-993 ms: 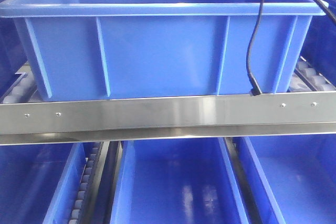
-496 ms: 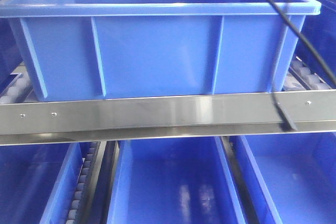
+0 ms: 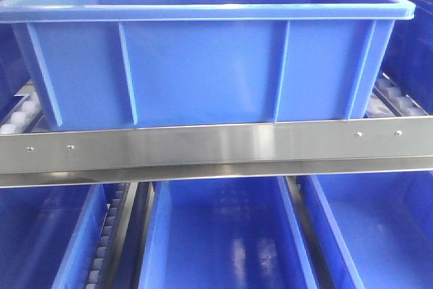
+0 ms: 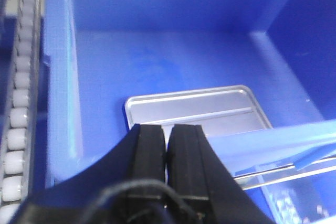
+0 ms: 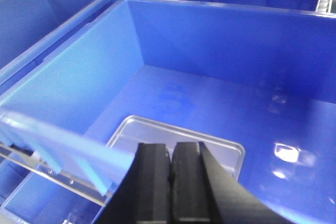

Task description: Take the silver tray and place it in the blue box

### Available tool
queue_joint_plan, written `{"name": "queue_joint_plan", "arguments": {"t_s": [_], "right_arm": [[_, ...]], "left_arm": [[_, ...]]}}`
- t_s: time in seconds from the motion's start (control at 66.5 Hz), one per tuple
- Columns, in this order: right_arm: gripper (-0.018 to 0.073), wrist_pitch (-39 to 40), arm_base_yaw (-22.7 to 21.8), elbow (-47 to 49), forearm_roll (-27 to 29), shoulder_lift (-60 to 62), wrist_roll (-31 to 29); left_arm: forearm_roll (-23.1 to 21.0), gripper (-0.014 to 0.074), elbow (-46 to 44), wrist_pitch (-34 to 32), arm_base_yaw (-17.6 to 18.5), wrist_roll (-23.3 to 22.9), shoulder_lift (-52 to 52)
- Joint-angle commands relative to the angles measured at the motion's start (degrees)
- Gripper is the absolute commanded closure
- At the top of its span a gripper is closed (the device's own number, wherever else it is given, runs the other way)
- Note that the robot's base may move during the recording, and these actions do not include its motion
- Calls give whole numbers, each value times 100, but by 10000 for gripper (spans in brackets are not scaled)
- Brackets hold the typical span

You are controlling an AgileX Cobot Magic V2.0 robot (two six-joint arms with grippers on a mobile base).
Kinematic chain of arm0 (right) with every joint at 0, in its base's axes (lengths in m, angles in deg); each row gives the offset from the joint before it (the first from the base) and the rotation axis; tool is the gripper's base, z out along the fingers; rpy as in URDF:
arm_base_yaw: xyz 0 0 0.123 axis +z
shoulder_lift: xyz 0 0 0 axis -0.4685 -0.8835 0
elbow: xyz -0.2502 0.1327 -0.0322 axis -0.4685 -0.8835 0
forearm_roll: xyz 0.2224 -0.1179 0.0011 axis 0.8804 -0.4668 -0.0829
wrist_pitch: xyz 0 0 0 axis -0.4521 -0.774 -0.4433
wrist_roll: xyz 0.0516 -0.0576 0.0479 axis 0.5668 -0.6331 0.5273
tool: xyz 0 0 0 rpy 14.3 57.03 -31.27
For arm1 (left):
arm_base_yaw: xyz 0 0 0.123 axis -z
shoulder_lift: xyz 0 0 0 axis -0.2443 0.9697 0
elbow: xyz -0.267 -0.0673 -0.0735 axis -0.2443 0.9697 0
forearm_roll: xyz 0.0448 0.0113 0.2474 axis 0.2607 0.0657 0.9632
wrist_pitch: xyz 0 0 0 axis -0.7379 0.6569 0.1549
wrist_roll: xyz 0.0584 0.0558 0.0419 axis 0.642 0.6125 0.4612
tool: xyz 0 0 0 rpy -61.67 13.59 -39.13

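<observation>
The left wrist-mounted view looks down into the large blue plastic crate (image 4: 173, 61), whose smooth floor and far wall fill most of the picture. On that floor lies the shallow, shiny rectangular metal tray (image 4: 210, 111) with rounded corners and a raised rim; one long ridge runs across its floor (its near part is hidden). The left arm's black two-fingered gripper (image 4: 167, 148) sits above the tray's near edge, its flat pads pressed together with nothing between them. A row of pale cylindrical conveyor rollers (image 4: 18, 108) runs along the crate's outer left side.
</observation>
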Motion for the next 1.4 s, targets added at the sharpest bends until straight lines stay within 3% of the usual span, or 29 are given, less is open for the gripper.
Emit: {"name": "queue_joint_plan", "arguments": {"t_s": [0.0,0.15,0.436,1.098,1.204,1.384], "right_arm": [[508,663,6,-396,-60,745,-72],[508,563,6,-1283,-60,1876,-72],[509,-100,6,-1852,-60,3505,-66],[509,-90,-6,-1852,-60,3571,-66],[509,-88,-408,-1923,-60,3688,-72],[509,-72,-1734,-2843,-60,4469,-72]], "left_arm": [[27,602,299,-760,-8,9,-642],[17,602,1164,-732,-8,9,-1878],[-59,602,1748,292,-8,9,-3803],[-59,603,1748,269,-8,9,-3941],[-59,603,1748,269,-8,9,-3941],[-59,603,1748,269,-8,9,-3941]]}}
